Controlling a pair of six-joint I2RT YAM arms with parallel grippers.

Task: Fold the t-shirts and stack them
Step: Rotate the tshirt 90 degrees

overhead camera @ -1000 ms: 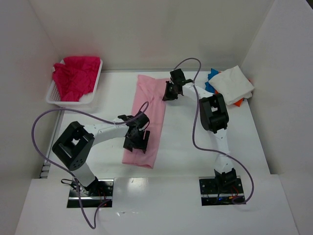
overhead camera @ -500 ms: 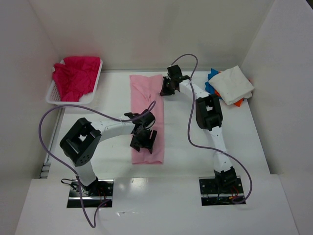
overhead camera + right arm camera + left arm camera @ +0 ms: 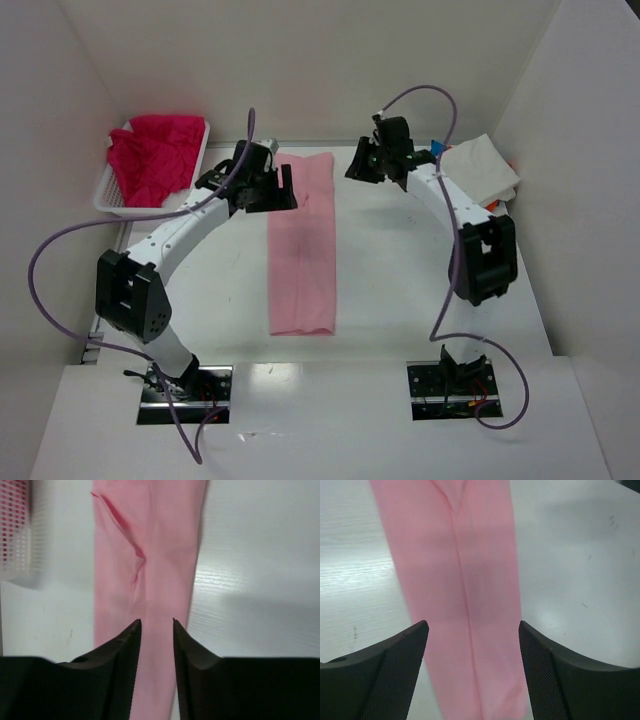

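Left pincer [image 3: 472, 626] wide open over pink t-shirt [image 3: 485, 570]; right pincer [image 3: 156, 622] barely parted.

2 white arms [image 3: 175, 230] w/ black joints [image 3: 128, 295], purple cables [image 3: 33, 270], black mesh-textured claws [image 3: 471, 630].

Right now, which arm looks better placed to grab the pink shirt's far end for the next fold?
Left, probably: the left gripper sits at the edge of the pink shirt near its far end, jaws wide open. The right gripper is off to the side over bare table, jaws nearly together.
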